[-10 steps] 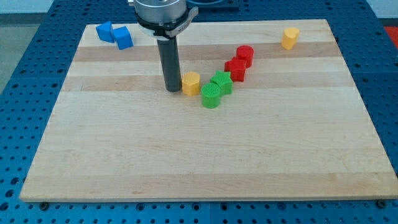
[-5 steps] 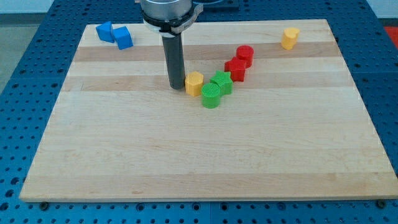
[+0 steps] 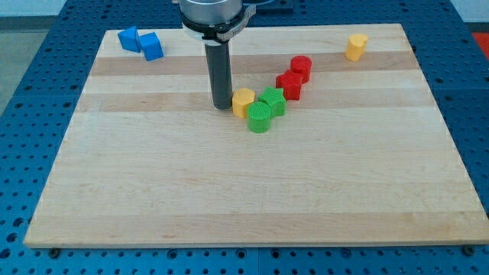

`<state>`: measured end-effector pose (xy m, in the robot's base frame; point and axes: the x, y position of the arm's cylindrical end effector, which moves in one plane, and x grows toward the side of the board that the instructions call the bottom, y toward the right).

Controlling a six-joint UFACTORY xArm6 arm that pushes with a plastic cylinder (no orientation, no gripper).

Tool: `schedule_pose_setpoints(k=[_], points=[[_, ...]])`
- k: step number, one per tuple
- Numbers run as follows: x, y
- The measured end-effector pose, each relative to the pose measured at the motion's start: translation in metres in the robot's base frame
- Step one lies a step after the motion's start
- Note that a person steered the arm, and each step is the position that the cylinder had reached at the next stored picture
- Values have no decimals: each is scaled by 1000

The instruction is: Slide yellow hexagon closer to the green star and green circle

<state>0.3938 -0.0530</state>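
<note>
The yellow hexagon [image 3: 243, 101] lies near the board's middle, touching or almost touching the green circle [image 3: 259, 118] at its lower right and the green star [image 3: 272, 100] at its right. My tip [image 3: 222, 106] stands on the board right against the hexagon's left side. The dark rod rises straight up from there to the arm at the view's top.
A red star [image 3: 289, 84] and a red cylinder [image 3: 301, 68] sit just up and right of the green star. Two blue blocks [image 3: 141, 43] lie at the top left. Another yellow block [image 3: 355, 46] lies at the top right. The wooden board [image 3: 229, 191] rests on a blue perforated table.
My tip has moved to the right, pushing the yellow hexagon to the right, up to the green circle and green star.
</note>
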Motion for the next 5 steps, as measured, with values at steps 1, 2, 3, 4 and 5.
schedule_pose_setpoints(k=[1, 2, 3, 4, 5], points=[[0, 3], [0, 4], [0, 7], [0, 7], [0, -21]])
